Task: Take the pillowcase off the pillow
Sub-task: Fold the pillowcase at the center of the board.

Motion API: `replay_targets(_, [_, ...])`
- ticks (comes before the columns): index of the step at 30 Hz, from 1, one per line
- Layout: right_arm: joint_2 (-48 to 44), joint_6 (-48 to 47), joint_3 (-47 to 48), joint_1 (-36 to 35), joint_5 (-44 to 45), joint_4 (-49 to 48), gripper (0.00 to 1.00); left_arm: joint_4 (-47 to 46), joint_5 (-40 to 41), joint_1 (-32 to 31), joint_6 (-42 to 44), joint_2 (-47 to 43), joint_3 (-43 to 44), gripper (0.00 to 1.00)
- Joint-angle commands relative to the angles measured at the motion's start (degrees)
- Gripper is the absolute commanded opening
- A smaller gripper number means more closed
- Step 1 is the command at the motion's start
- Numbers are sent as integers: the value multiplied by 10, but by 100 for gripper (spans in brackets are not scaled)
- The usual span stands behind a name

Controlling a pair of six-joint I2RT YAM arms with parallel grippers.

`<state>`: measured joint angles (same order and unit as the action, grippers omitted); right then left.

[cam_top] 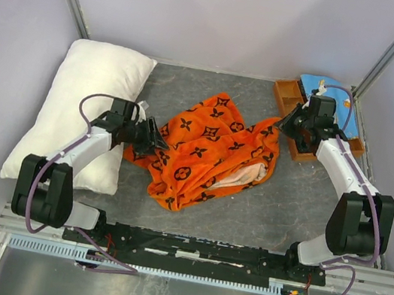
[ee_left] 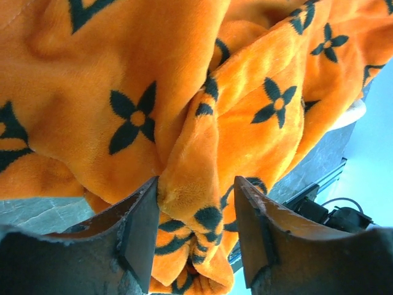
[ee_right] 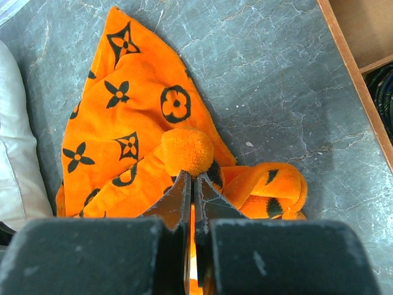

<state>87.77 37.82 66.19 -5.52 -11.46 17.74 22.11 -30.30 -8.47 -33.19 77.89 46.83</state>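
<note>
Shows the pillowcase crumpled at the middle of the table, the pillow bare along its left side. Straddles a fold at the cloth's left edge with the left gripper, fingers partly apart, cloth between them. Clamps an orange tuft at the right corner in the right gripper, fingers shut.
</note>
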Motion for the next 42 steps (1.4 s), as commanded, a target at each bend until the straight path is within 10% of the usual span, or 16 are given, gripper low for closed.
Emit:
replay_targets(1, [-12,-5,16,-1,3,-14,2,-9,12,0,-8,-8,-21,61])
replay_targets(7, [-18,-5,15,-2,0,-14,1,-19,23,-1,-6,0,-36,70])
replay_targets(16, [-25,-5,6,-2,-4,-17,1,-47,33,-1,-23,-8,-21,52])
replay_targets(24, [-36,-10,20,-1,7,-9,2,-69,75,0,-21,17,5,8])
replay_targets(34, [-65,-50,179,3,107,-62,1,103,281,19,102,82,456,3])
replay_targets(39, [-53,-47,358,20,121,-91,1,188,270,43,141,171,854,3])
replay_targets(42, [-92,-49,397,20,114,-140,1,184,270,43,176,149,930,3])
